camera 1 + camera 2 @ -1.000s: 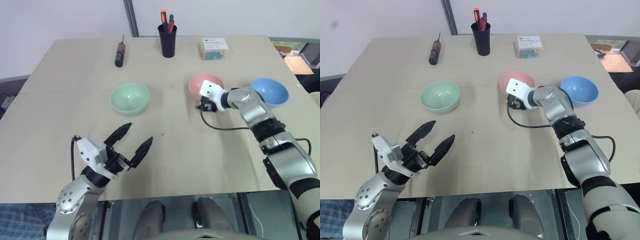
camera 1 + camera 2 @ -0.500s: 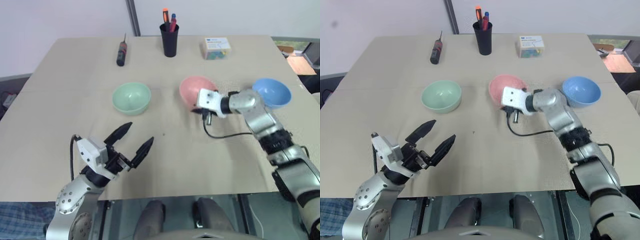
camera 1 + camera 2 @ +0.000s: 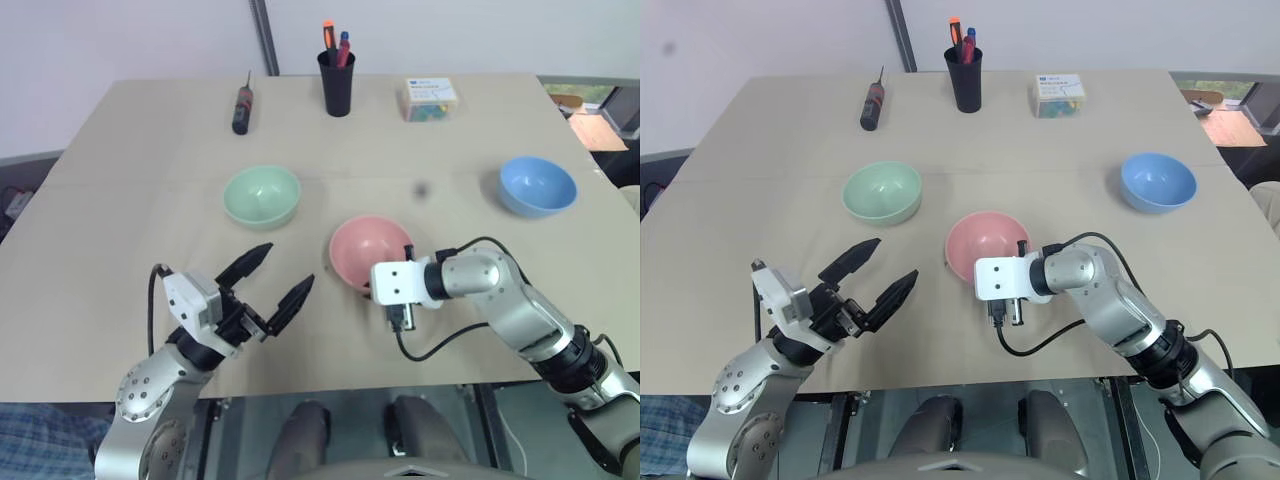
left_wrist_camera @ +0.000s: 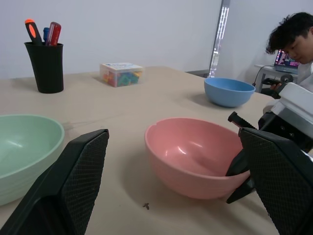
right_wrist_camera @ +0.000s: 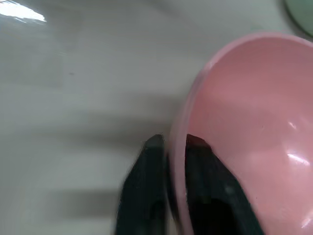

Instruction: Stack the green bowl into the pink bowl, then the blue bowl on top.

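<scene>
Dragged from upper right to frame centre, the pink bowl (image 3: 366, 253) sits pinched at its rim by my right claw (image 5: 172, 155); release gently, keeping it flat and clear of the green bowl (image 3: 262, 196).

Plain and unpatterned throughout: pale mint-green bowl (image 3: 262, 195), salmon-pink bowl (image 3: 366, 252), sky-blue bowl (image 3: 538, 185), all on a flat beige desk (image 3: 130, 260). Farther back, a black cup (image 3: 336, 82) with orange-, red- and blue-topped pens (image 3: 335, 38), a black screwdriver (image 3: 240, 105) with a red band, and a clear box (image 3: 431, 97) with a white-and-blue lid and bright mixed-colour bits inside. Black fingers with a fine cross-hatched pad texture on the left pincer (image 3: 271, 281), black fingers too on the right pincer (image 5: 172, 188), each behind a white block and silver-grey arm with black cable.
</scene>
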`<control>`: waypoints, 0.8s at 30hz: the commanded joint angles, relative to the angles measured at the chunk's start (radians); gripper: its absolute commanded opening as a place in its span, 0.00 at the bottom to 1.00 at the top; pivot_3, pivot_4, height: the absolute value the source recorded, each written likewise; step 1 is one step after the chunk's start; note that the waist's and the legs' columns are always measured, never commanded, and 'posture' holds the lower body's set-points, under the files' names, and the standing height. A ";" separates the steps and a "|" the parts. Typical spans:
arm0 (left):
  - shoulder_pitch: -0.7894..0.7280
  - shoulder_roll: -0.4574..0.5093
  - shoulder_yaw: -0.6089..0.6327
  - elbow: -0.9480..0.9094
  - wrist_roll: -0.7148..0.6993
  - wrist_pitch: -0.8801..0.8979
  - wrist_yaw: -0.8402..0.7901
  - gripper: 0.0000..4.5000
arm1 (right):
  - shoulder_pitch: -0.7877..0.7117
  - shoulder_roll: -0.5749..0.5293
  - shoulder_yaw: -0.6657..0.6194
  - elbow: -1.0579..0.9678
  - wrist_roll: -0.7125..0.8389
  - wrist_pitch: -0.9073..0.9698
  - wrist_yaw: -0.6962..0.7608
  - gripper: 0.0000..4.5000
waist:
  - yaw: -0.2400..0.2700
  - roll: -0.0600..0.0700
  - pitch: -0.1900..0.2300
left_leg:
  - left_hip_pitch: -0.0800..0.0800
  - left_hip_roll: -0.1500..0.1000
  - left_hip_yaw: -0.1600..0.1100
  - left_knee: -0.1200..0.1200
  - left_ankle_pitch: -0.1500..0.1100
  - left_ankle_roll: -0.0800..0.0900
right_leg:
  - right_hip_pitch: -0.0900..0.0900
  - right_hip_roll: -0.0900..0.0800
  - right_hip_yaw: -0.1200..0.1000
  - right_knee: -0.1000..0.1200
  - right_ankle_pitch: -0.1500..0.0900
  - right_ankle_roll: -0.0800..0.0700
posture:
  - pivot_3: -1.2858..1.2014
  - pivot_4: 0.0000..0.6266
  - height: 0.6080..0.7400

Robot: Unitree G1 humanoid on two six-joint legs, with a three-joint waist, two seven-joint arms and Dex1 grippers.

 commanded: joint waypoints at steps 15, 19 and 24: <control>-0.126 0.018 0.019 0.030 -0.014 0.060 0.044 1.00 | 0.006 0.029 -0.376 -0.176 0.440 0.242 0.042 0.98 | 0.002 0.000 0.000 | -0.001 0.000 -0.002 0.000 -0.001 0.002 | 0.000 0.000 -0.001 -0.001 0.000 0.000 | 0.52 0.24 1.00; -0.262 0.071 0.039 0.111 0.084 0.195 0.186 1.00 | 0.069 -0.003 -0.540 -0.183 0.543 0.234 0.023 0.98 | 0.009 -0.001 0.001 | -0.001 -0.001 -0.003 0.000 -0.001 0.002 | 0.000 0.000 -0.003 -0.001 0.000 0.000 | 0.52 0.24 1.00; -0.468 0.207 0.000 0.251 0.224 0.350 0.244 1.00 | 0.123 -0.055 -0.688 -0.206 0.661 0.216 0.020 0.98 | 0.005 -0.001 0.001 | -0.002 -0.003 -0.003 0.000 -0.001 0.002 | 0.000 0.001 -0.003 0.000 0.000 0.000 | 0.52 0.24 1.00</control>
